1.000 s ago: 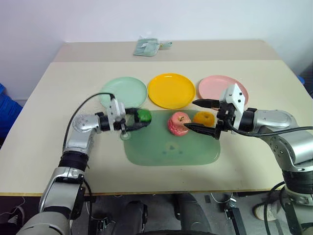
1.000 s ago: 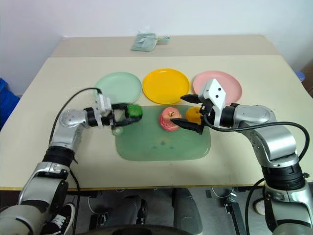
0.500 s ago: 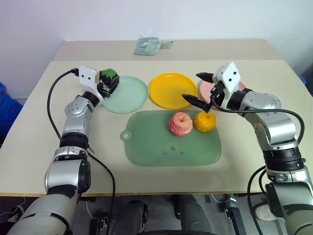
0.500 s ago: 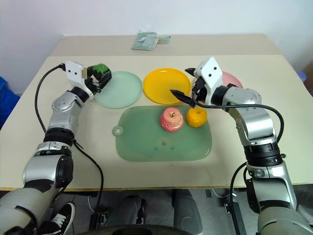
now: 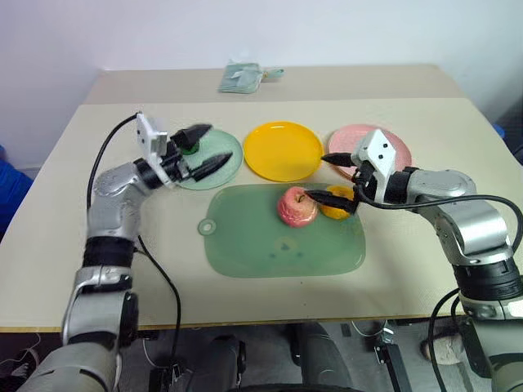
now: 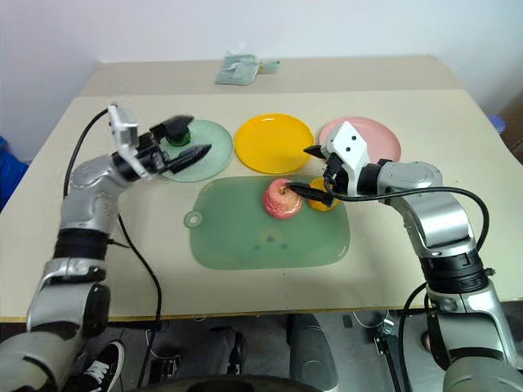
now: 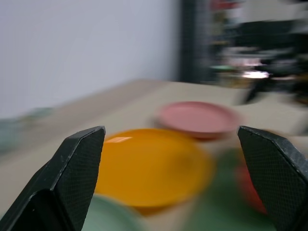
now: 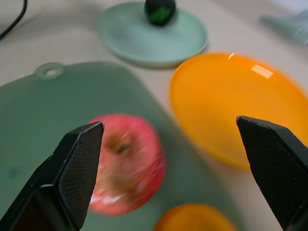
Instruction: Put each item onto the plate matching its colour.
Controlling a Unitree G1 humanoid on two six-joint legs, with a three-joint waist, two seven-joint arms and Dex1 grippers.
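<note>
The dark green round item [image 8: 160,10] sits on the pale mint plate [image 5: 225,163], near its far left rim. My left gripper [image 5: 220,142] hangs open well above that plate, beside the item and not touching it. A pink-red apple [image 5: 297,206] and a yellow-orange item [image 5: 338,208] lie side by side on the green mat [image 5: 278,245]. My right gripper [image 5: 331,176] stands open over them, its lower finger across the yellow-orange item and reaching towards the apple. The yellow plate [image 5: 283,150] is bare. The pink plate [image 6: 377,135] lies partly behind my right wrist.
A folded pale green cloth [image 5: 240,77] lies at the far edge of the table. The mat has a small hole [image 5: 209,226] at its left end. Bare tabletop lies left of the mat and along the near edge.
My left gripper carried the green item from the mat to the mint plate, opened and let it go there. My right gripper rose, then came back down over the yellow-orange item.
</note>
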